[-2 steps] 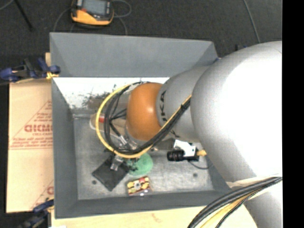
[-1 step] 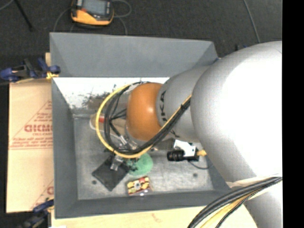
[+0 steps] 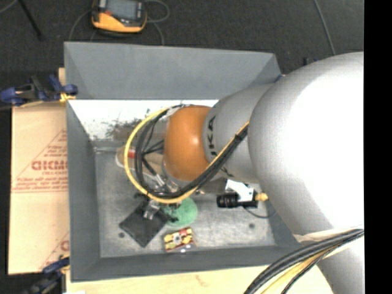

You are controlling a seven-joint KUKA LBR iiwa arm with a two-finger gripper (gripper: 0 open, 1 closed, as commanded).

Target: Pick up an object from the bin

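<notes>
Here, tool [image 3: 153, 212] over flat black slab [image 3: 138, 228].

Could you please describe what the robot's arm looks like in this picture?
The arm is made of thick, rounded silver-grey links, with dark lettering beside its orange wrist cover. Black and yellow cables loop round that cover.

An orange-and-black handheld device [image 3: 119, 12] lies on the dark floor [image 3: 208, 23].
</notes>
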